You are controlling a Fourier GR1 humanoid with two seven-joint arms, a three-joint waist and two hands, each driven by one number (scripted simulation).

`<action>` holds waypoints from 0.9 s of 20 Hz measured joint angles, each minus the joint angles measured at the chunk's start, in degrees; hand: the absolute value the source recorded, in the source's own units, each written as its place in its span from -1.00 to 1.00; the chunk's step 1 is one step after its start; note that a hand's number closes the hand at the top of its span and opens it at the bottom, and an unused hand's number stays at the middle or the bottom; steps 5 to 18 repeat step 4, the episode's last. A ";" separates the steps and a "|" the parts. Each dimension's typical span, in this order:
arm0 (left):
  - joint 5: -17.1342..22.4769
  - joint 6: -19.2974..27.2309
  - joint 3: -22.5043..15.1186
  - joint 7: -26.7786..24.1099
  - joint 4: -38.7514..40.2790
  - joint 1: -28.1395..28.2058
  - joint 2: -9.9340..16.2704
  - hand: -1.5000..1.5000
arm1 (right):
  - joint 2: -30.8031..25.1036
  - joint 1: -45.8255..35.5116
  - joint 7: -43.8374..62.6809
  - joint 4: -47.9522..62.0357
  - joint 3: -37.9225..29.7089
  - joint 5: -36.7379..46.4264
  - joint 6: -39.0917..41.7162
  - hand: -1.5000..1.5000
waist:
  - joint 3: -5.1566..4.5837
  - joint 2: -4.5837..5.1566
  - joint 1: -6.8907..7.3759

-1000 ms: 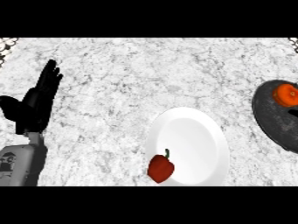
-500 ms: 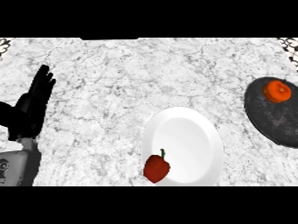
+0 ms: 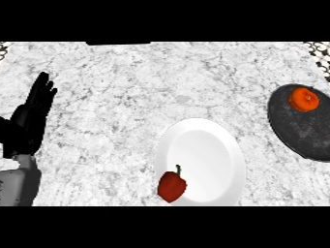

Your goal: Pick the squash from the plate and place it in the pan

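Left hand: the left hand [image 3: 26, 121] shows at about 9 o'clock in the head view, fingers straight and pointing up, thumb spread to the side; it has hold of nothing and looks to be resting.
Right hand: it does not show in the view, so nothing can be said of its fingers.
Plate: the white plate [image 3: 210, 150] lies at about 5 o'clock from the middle of the counter [image 3: 146, 87], well apart from the left hand.
Red pepper: a red pepper [image 3: 172, 185] with a dark stem lies on the plate's lower left rim, at about 7 o'clock on the plate.
Pan: the dark pan [image 3: 317, 133] lies at 3 o'clock, near the plate but apart from it.
Squash: the only thing in the pan is a small orange round fruit [image 3: 304, 100], at about 11 o'clock inside it; I judge this is the squash, though it is too small to be sure.
Step in hand: if so, the placing seems already done and no hand is on any thing.
Next move: likely nothing more than to keep both hands away; otherwise the plate offers only the pepper to pick.
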 measured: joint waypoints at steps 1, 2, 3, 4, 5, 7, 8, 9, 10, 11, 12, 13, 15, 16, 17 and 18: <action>0.00 -0.22 -0.06 0.37 -1.02 0.59 0.28 0.00 | 0.89 2.29 0.90 -2.90 -0.29 -1.06 0.81 -1.00 | -0.01 -0.01 0.10; -0.12 -0.12 -0.12 0.41 -1.24 0.56 0.26 0.00 | 1.99 4.28 2.13 -6.39 -0.21 -1.81 1.35 -1.00 | -0.01 0.01 0.12; -0.42 0.21 -0.33 0.55 -1.22 0.31 0.05 0.00 | 3.57 6.44 2.98 -10.16 -0.11 -2.35 1.41 -1.00 | -0.02 0.06 0.13; -0.54 0.18 -0.44 0.07 -1.39 0.92 -0.10 0.00 | 4.79 8.39 4.48 -14.12 -0.25 -3.10 1.56 -1.00 | 0.00 0.12 0.29; -0.54 0.18 -0.44 0.07 -1.39 0.92 -0.10 0.00 | 4.79 8.39 4.48 -14.12 -0.25 -3.10 1.56 -1.00 | 0.00 0.12 0.29; -0.54 0.18 -0.44 0.07 -1.39 0.92 -0.10 0.00 | 4.79 8.39 4.48 -14.12 -0.25 -3.10 1.56 -1.00 | 0.00 0.12 0.29; -0.54 0.18 -0.44 0.07 -1.39 0.92 -0.10 0.00 | 4.79 8.39 4.48 -14.12 -0.25 -3.10 1.56 -1.00 | 0.00 0.12 0.29; -0.54 0.18 -0.44 0.07 -1.39 0.92 -0.10 0.00 | 4.79 8.39 4.48 -14.12 -0.25 -3.10 1.56 -1.00 | 0.00 0.12 0.29; -0.54 0.18 -0.44 0.07 -1.39 0.92 -0.10 0.00 | 4.79 8.39 4.48 -14.12 -0.25 -3.10 1.56 -1.00 | 0.00 0.12 0.29; -0.54 0.18 -0.44 0.07 -1.39 0.92 -0.10 0.00 | 4.79 8.39 4.48 -14.12 -0.25 -3.10 1.56 -1.00 | 0.00 0.12 0.29; -0.54 0.18 -0.44 0.07 -1.39 0.92 -0.10 0.00 | 4.79 8.39 4.48 -14.12 -0.25 -3.10 1.56 -1.00 | 0.00 0.12 0.29; -0.54 0.18 -0.44 0.07 -1.39 0.92 -0.10 0.00 | 4.79 8.39 4.48 -14.12 -0.25 -3.10 1.56 -1.00 | 0.00 0.12 0.29; -0.54 0.18 -0.44 0.07 -1.39 0.92 -0.10 0.00 | 4.79 8.39 4.48 -14.12 -0.25 -3.10 1.56 -1.00 | 0.00 0.12 0.29; -0.54 0.18 -0.44 0.07 -1.39 0.92 -0.10 0.00 | 4.79 8.39 4.48 -14.12 -0.25 -3.10 1.56 -1.00 | 0.00 0.12 0.29; -0.54 0.18 -0.44 0.07 -1.39 0.92 -0.10 0.00 | 4.79 8.39 4.48 -14.12 -0.25 -3.10 1.56 -1.00 | 0.00 0.12 0.29; -0.54 0.18 -0.44 0.07 -1.39 0.92 -0.10 0.00 | 4.79 8.39 4.48 -14.12 -0.25 -3.10 1.56 -1.00 | 0.00 0.12 0.29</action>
